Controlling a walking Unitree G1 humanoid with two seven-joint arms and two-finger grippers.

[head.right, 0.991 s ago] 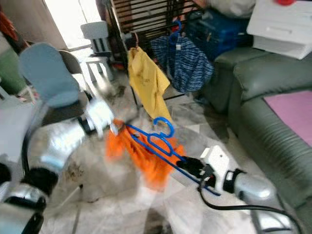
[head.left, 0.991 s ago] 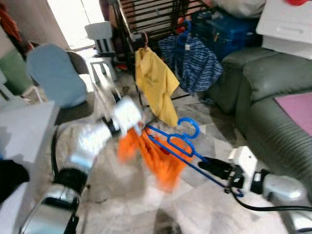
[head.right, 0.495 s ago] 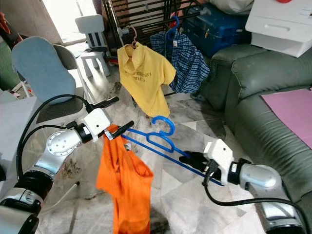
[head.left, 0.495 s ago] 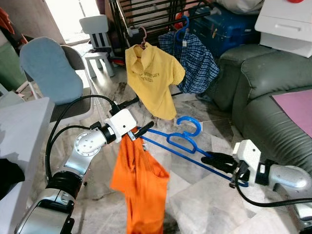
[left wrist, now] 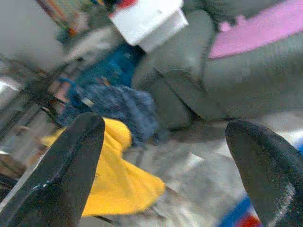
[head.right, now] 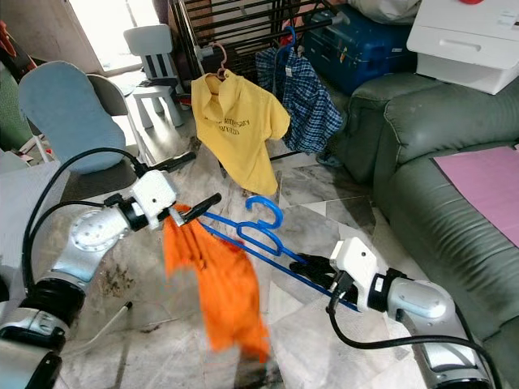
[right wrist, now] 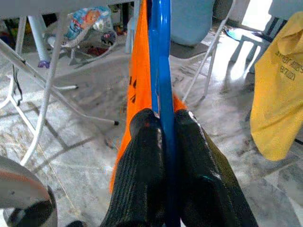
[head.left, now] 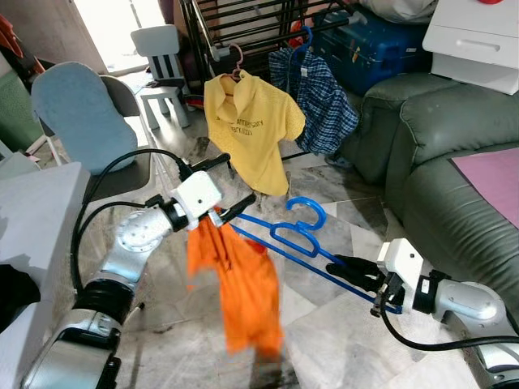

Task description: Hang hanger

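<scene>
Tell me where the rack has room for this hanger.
On the rack, bare bar runs right of the plaid shirt. From it leftward is crowded: the plaid shirt hangs beside the yellow one, against the blue suitcase.

Ahead, the drying rack (head.left: 243, 32) already carries a yellow shirt (head.left: 250, 134) and a checked shirt (head.left: 320, 97), hanging side by side and crowding its near rail. The blue hanger (head.left: 300, 239), held in the right pincer with an orange garment (head.left: 239, 284) drooping from it, bars the floor between the arms. A green sofa (head.left: 438, 162) walls the right; a blue-backed chair (head.left: 77, 117) and a white stool (head.left: 162, 61) close the left.
</scene>
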